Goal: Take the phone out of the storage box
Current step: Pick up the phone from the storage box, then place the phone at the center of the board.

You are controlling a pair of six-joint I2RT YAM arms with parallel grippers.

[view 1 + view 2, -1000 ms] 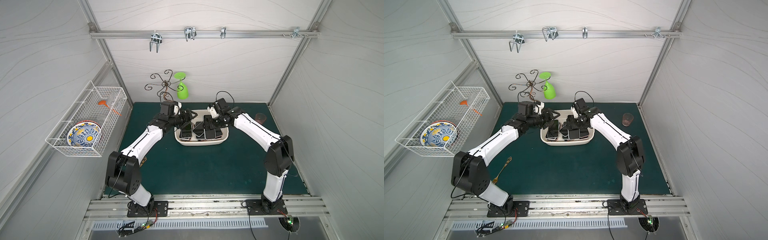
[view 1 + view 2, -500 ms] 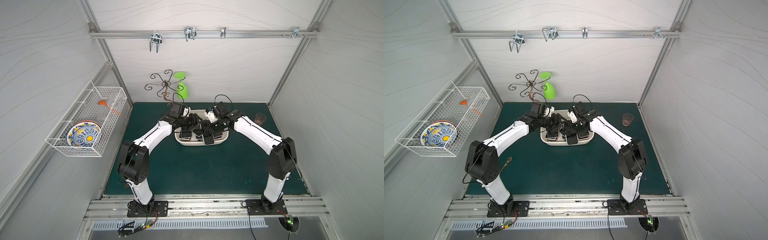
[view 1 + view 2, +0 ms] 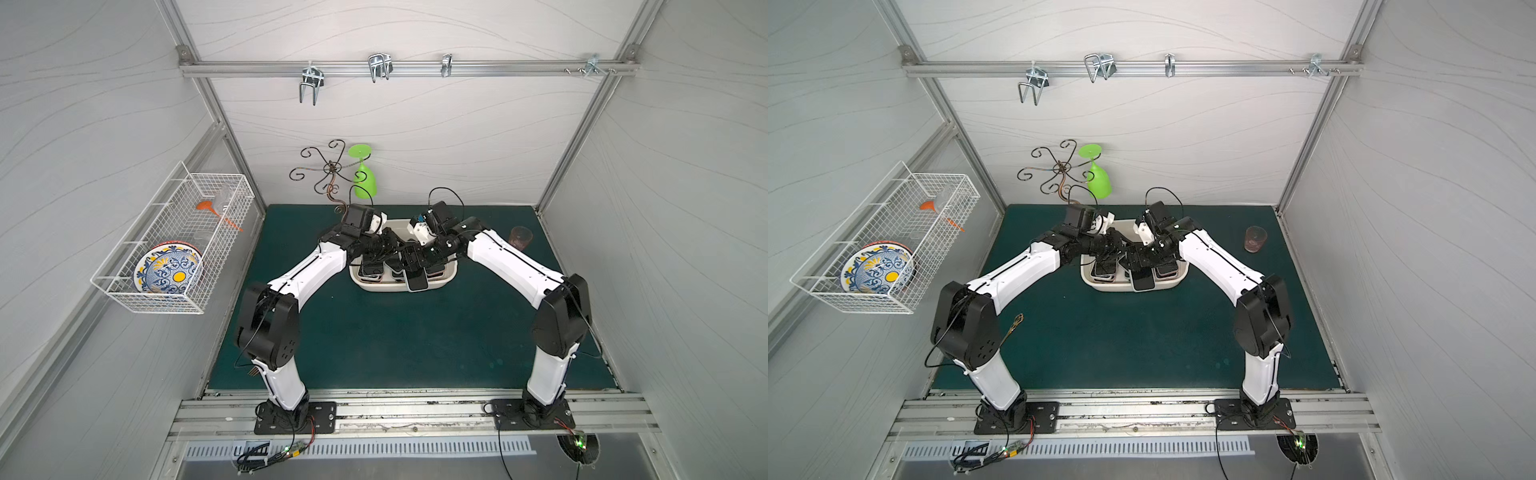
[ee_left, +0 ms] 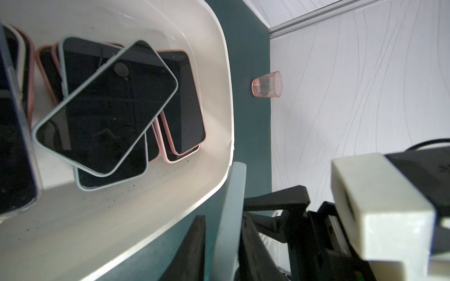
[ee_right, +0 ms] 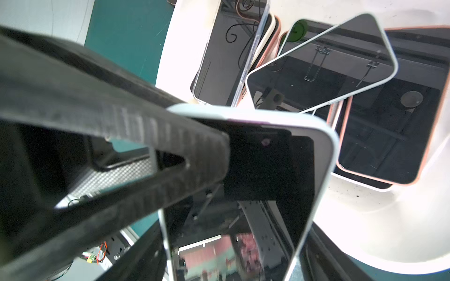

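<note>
The cream-white storage box (image 3: 374, 287) (image 3: 1173, 282) sits at the back middle of the green mat with several dark-screened phones (image 4: 107, 107) (image 5: 321, 65) stacked in it. One phone (image 3: 417, 279) (image 3: 1142, 282) in a pale case is raised and tilted, with its end over the box's front rim. My right gripper (image 3: 411, 262) (image 5: 233, 255) is shut across its width. My left gripper (image 3: 395, 253) (image 4: 225, 219) is shut on the same phone's (image 4: 231, 194) thin edge, a black finger (image 5: 170, 146) lying on the screen (image 5: 280, 170). Both grippers meet above the box (image 4: 226, 97).
A pink tumbler (image 3: 520, 237) (image 4: 267, 84) stands on the mat right of the box. Behind the box is a black wire stand (image 3: 328, 174) with a green goblet (image 3: 365, 178) hanging on it. A white wire basket (image 3: 174, 249) holding a plate hangs on the left wall.
My left arm swung in from the box's left end to the middle, and its jaws closed on the phone's edge. The right gripper brought that phone up and toward the box's front rim.
</note>
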